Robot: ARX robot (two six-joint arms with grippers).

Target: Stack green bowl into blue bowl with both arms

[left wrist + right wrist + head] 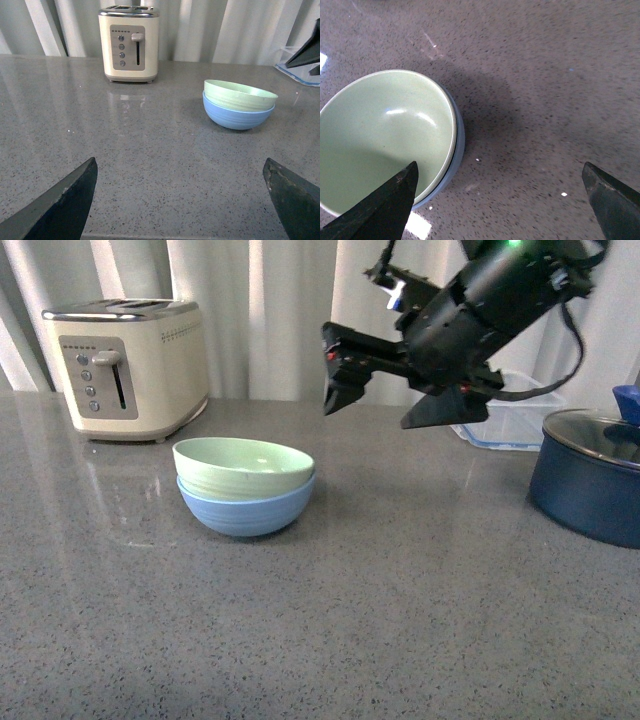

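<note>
The green bowl (243, 467) sits nested inside the blue bowl (245, 508) on the grey counter, a little tilted. My right gripper (385, 407) hangs open and empty in the air, above and to the right of the bowls. In the right wrist view the green bowl (380, 135) lies below with the blue bowl's rim (460, 145) showing around it, and my open right gripper (500, 175) is over bare counter beside them. My left gripper (180, 170) is open and empty, low over the counter; its view shows the green bowl (239, 94) in the blue bowl (235, 116) some way off.
A cream toaster (125, 367) stands at the back left. A dark navy pot with glass lid (592, 472) stands at the right edge. A clear plastic container (515, 415) lies behind it. White curtains hang behind the grey counter (320, 630).
</note>
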